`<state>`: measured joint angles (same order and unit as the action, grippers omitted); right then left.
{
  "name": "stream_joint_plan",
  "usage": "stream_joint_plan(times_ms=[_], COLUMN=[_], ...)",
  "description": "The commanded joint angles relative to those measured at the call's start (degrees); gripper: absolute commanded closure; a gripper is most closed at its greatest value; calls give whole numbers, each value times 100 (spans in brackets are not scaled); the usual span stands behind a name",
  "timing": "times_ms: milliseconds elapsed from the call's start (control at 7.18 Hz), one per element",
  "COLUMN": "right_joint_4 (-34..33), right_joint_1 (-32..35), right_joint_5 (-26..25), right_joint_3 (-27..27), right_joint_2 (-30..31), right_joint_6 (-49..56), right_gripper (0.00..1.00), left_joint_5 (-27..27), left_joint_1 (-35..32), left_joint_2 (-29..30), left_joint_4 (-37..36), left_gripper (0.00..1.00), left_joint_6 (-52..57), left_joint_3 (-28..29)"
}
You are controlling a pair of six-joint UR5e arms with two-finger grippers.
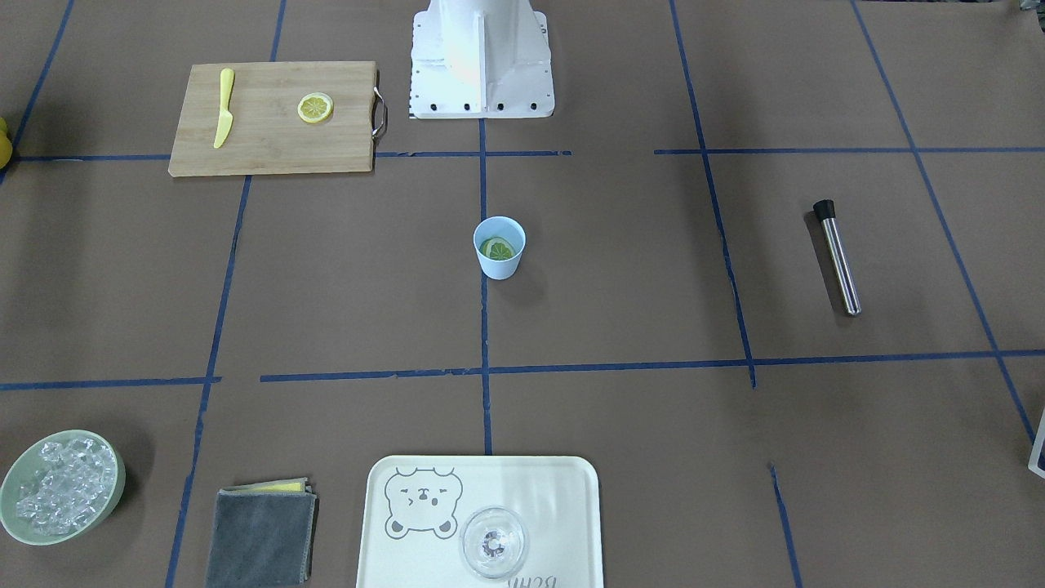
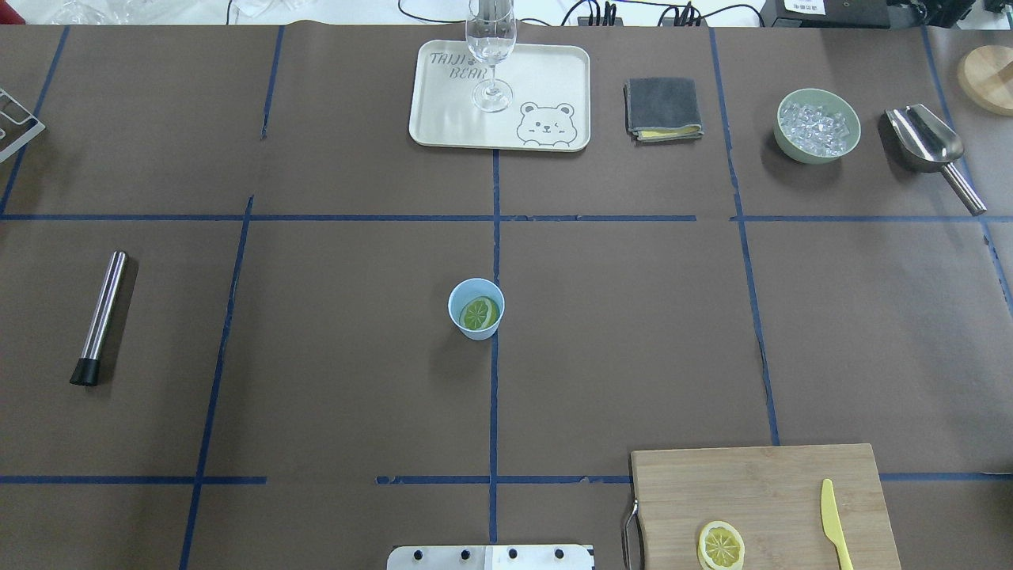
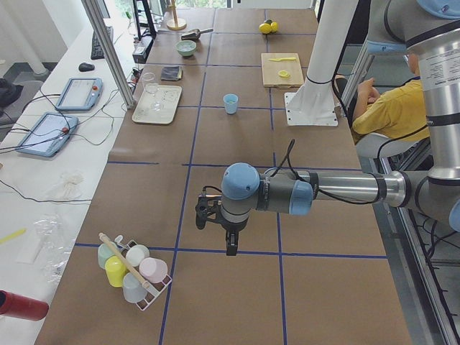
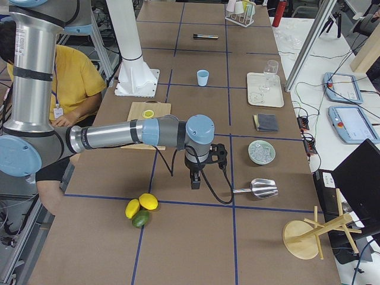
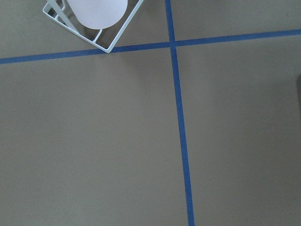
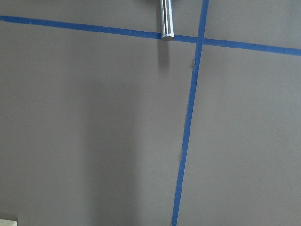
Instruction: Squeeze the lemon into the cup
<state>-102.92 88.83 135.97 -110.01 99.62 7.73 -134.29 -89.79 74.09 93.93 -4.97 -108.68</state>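
A small, smooth, light-blue tapered cup stands upright at the centre of the brown paper-covered tabletop. The green lime piece lies inside the cup, its round cut face with pale segment lines turned upward. The left tool and right tool hang above the tabletop, well apart from the cup. Whether either is spread or pressed together cannot be determined.

arms — silver tubes | blue joint caps | black cables | white base

One cup, two lemons, one lemon slice, one knife, one board, one glass, one tray.
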Motion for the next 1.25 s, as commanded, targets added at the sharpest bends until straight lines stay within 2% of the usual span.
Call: stream_joint_plan(times_ms=[0, 139, 279, 697, 1115], right_joint_4=[0, 0, 0, 0, -9], right_joint_1=[-6, -6, -6, -6, -6], right_joint_5=[-9, -18, -18, 0, -27], right_joint_3=[-12, -12, -12, 14, 14], right_joint_2=[-4, -4, -13, -4, -4], right_joint_6=[27, 35, 36, 36, 18], right_gripper=[0, 0, 0, 0, 0], left_joint_5=[51, 156, 183, 184, 96], left_joint_1=[391, 409, 418, 340, 295], left_joint_2=[-34, -9, 35, 378, 370], left_joint_4=[-436, -446, -524, -1436, -1413], left_gripper=[0, 0, 0, 0, 0], left_joint_6=[379, 1175, 1305, 1411, 1394], left_joint_3=[-390, -330, -321, -128, 4])
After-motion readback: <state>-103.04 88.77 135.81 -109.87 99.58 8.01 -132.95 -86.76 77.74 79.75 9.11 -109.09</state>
